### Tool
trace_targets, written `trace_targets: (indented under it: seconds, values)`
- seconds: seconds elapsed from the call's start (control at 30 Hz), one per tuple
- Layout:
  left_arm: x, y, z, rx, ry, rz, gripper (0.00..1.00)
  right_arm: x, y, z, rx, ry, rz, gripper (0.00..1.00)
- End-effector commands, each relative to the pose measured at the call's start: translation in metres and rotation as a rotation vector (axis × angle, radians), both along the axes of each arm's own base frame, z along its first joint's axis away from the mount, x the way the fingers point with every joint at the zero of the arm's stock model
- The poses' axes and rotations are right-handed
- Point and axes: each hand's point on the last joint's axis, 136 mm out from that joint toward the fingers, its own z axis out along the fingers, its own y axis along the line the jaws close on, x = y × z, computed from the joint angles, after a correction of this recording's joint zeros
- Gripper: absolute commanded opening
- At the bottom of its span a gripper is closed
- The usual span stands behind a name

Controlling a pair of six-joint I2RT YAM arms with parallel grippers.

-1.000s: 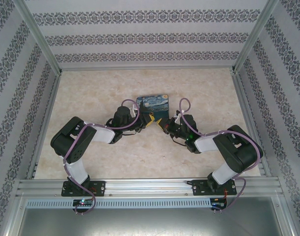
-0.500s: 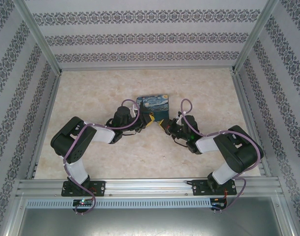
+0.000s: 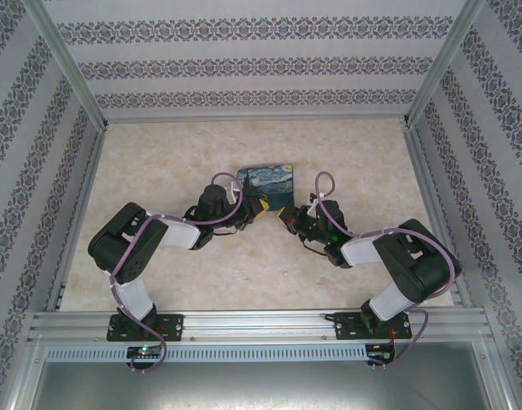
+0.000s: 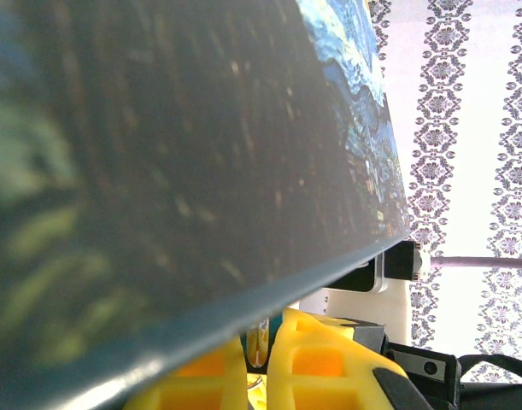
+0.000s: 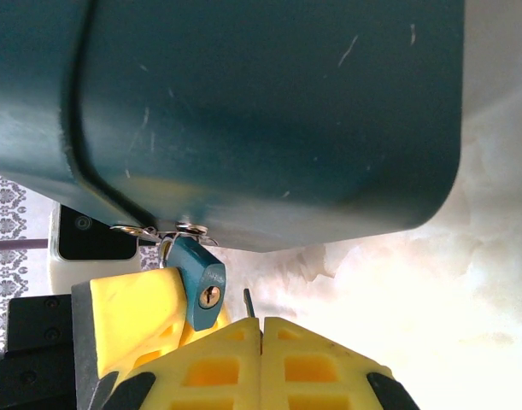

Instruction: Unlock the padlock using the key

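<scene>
I note right arm [image 3: 397, 265] shifted only slightly over last second; left arm [image 3: 141, 243] unmoved. Right jaws shut on key [image 5: 249, 301], tip just beside padlock [image 5: 199, 286], not inserted. Left jaws narrow, seemingly steadying padlock under box [image 5: 243, 111], mid-bench.

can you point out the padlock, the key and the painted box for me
padlock [image 5: 195, 278], right wrist view, on its teal body above the keyhole
key [image 5: 248, 301], right wrist view, on the thin dark blade right of the padlock
painted box [image 5: 261, 111], right wrist view, on its dark teal side
</scene>
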Motion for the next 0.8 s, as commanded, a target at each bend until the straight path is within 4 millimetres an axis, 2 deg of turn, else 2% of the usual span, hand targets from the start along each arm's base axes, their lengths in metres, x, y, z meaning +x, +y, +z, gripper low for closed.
trace_targets:
  seconds: [0.0,0.47,0.77]
  values:
    - [0.007,-0.005,0.014,-0.023,-0.058,-0.016,0.0,0.007,0.005,0.021,0.024,-0.06,0.014,0.0]
    - [0.007,-0.005,0.014,-0.029,-0.057,-0.015,0.0,0.008,0.011,0.03,0.031,-0.077,0.025,0.0]
    - [0.007,-0.009,0.026,-0.09,-0.055,-0.016,0.0,0.011,0.013,0.028,0.032,-0.076,0.023,0.0]
